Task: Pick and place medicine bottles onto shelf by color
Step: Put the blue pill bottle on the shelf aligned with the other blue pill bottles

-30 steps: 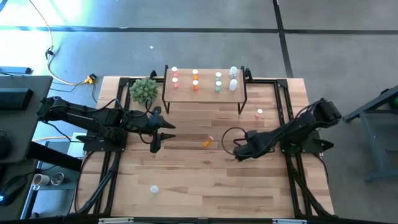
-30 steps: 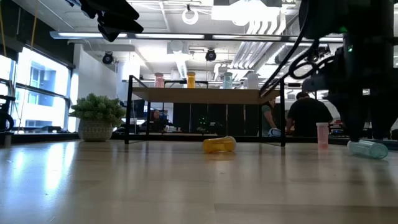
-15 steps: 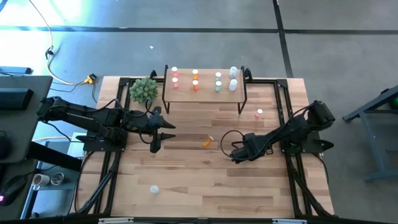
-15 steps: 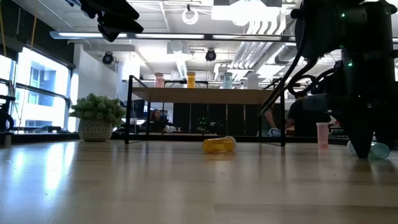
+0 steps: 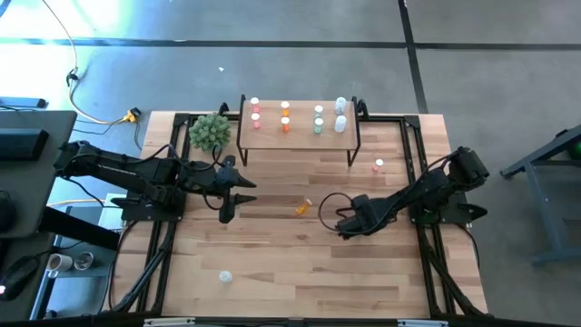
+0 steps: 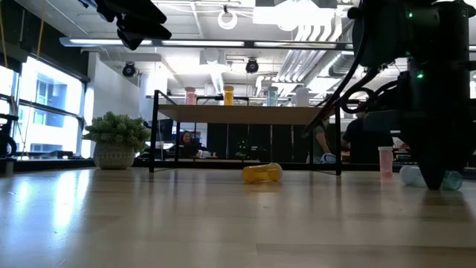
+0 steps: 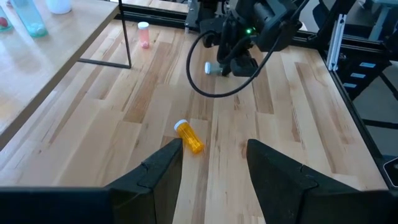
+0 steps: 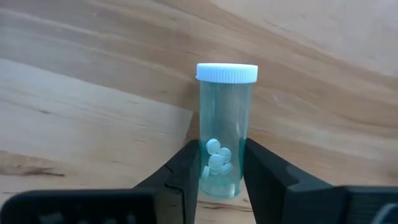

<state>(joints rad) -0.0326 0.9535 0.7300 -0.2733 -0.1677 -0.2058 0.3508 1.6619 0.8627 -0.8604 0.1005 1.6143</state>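
Here, a clear pill bottle (image 8: pixel 226 130) lying on the table (image 5: pixel 272 272) was clamped between the right gripper's (image 8: pixel 221 163) fingers, ready for lifting to the shelf (image 5: pixel 300 136), while the left gripper (image 7: pixel 214 158) was held half-open above the table.

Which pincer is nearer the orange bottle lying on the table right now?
Right, narrowly. The right pincer is down at the table to one side of the orange bottle, clamped on a clear bottle. The left pincer hangs open above the table on the opposite side, slightly farther.
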